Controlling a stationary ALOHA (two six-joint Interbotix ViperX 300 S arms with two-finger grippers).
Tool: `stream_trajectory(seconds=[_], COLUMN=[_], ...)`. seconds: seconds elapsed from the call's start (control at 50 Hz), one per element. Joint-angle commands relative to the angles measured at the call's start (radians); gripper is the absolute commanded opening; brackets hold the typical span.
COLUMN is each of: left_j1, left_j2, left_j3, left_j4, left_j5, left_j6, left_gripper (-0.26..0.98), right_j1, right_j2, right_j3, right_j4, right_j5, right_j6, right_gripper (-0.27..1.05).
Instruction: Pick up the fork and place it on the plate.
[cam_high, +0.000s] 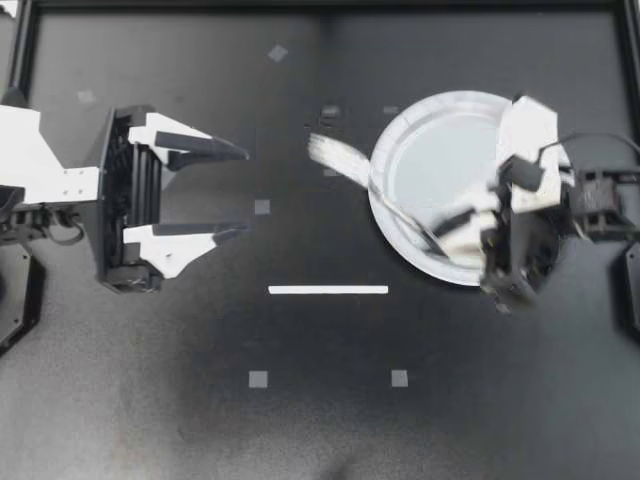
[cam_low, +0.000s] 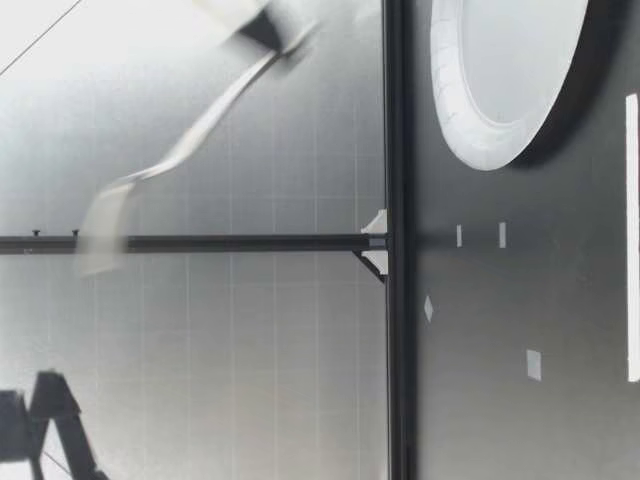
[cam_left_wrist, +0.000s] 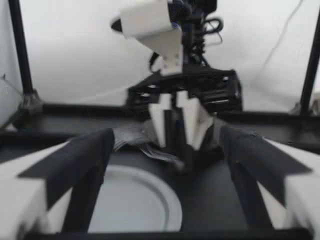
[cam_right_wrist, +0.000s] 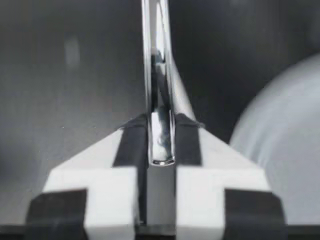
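My right gripper (cam_high: 455, 228) hangs over the near part of the white paper plate (cam_high: 395, 130), shut on the handle of the metal fork (cam_high: 338, 160). The fork's head sticks out past the plate's left rim, blurred. In the right wrist view the fork (cam_right_wrist: 156, 50) is pinched edge-on between the fingers, with the plate (cam_right_wrist: 285, 150) beside it. The low view shows the fork (cam_low: 190, 145) held well above the table and the plate (cam_low: 500, 150). My left gripper (cam_high: 240, 192) stands open and empty, left of the fork. Its dark fingers (cam_left_wrist: 87, 160) frame the right gripper (cam_left_wrist: 177, 150).
A white tape strip (cam_high: 328, 290) lies on the black table nearer the front edge than the plate. Small grey tape squares (cam_high: 258, 379) dot the surface. A black frame rail (cam_high: 320, 6) runs along the back edge.
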Motion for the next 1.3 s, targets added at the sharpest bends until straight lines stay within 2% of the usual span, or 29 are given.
stream_trajectory(seconds=[0.0, 0.18, 0.46, 0.66, 1.28], left_j1=[0.002, 0.002, 0.002, 0.002, 0.002], left_j2=[-0.025, -0.023, -0.021, -0.021, -0.032], left_j3=[-0.002, 0.008, 0.018, 0.023, 0.052], left_j4=[0.002, 0.002, 0.002, 0.002, 0.002], left_j5=[0.009, 0.009, 0.009, 0.009, 0.008], left_j6=[-0.002, -0.005, -0.003, -0.002, 0.011], left_gripper=[0.85, 0.85, 0.85, 0.85, 0.85], right_j1=[0.035, 0.08, 0.218, 0.261, 0.268], right_j2=[-0.028, -0.067, -0.127, -0.098, 0.038], right_j3=[-0.003, 0.091, 0.172, 0.186, 0.196], right_j4=[0.031, 0.0, -0.04, -0.034, 0.038], right_j5=[0.164, 0.264, 0.359, 0.422, 0.466], right_j6=[0.101, 0.446, 0.742, 0.818, 0.836], right_gripper=[-0.16, -0.16, -0.16, -0.16, -0.16])
